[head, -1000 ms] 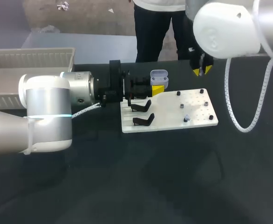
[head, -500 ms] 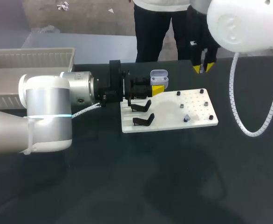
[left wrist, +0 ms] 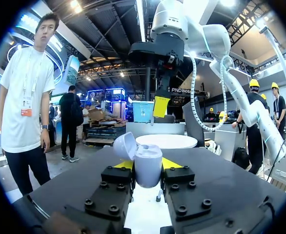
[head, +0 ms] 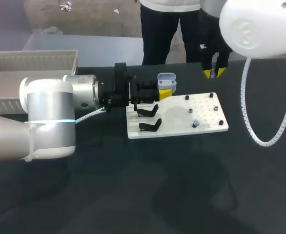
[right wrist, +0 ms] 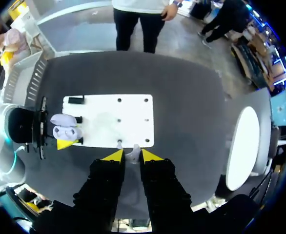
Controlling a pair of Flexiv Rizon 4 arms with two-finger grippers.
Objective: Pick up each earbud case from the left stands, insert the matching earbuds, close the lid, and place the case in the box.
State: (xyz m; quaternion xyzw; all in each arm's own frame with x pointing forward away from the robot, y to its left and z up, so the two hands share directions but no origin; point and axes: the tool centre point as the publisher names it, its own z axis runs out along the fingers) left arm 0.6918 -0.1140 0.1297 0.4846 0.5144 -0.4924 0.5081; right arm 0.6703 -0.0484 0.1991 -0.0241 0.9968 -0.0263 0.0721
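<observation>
My left gripper [head: 165,93] reaches in sideways over the white board's [head: 204,127] far left end, shut on a pale lilac earbud case [head: 166,78]. The case's lid stands open. In the left wrist view the case [left wrist: 146,171] sits upright between the yellow tips of that gripper [left wrist: 148,163]. My right gripper [head: 214,72] hangs high past the board's far right corner, pointing down. From its wrist, the right gripper [right wrist: 132,156] is shut on a small white earbud [right wrist: 132,150]; far below lie the board [right wrist: 133,117] and the held case [right wrist: 65,127].
Two bare black stands [head: 149,111] [head: 150,126] occupy the board's left end. A small earbud rests on a peg at its right part, among several dark pegs. A beige box [head: 16,66] sits at the table's far left. A person stands beyond the far edge.
My right arm has swung to the right and its gripper has shifted slightly right with the earbud. The left arm and the case have kept still.
</observation>
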